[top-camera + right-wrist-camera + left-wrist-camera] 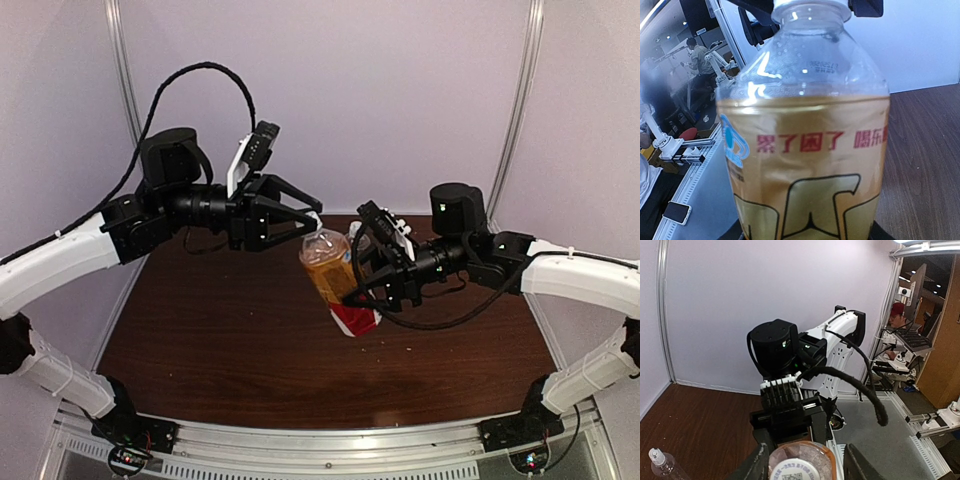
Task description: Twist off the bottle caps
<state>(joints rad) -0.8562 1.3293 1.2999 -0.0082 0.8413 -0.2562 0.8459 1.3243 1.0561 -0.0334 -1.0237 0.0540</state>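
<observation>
Amber bottle [335, 275] is pinched mid-frame by right gripper [360, 280]. Its cap [810, 6] is still on and flanked by left gripper [312, 226]; whether it is gripped cannot be told. Clear bottle [662, 466], at lower left of left wrist view, is capped and not yet handled.

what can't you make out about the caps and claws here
- Amber bottle cap: cut off by the top edge in the right wrist view, tiny in the top view.
- Left claw: whether it grips that cap; the left wrist view's bottom edge cuts both off.
- Right claw: fingers hidden behind the bottle filling its wrist view.
- Clear bottle: body cut by the left wrist view's bottom edge.
</observation>
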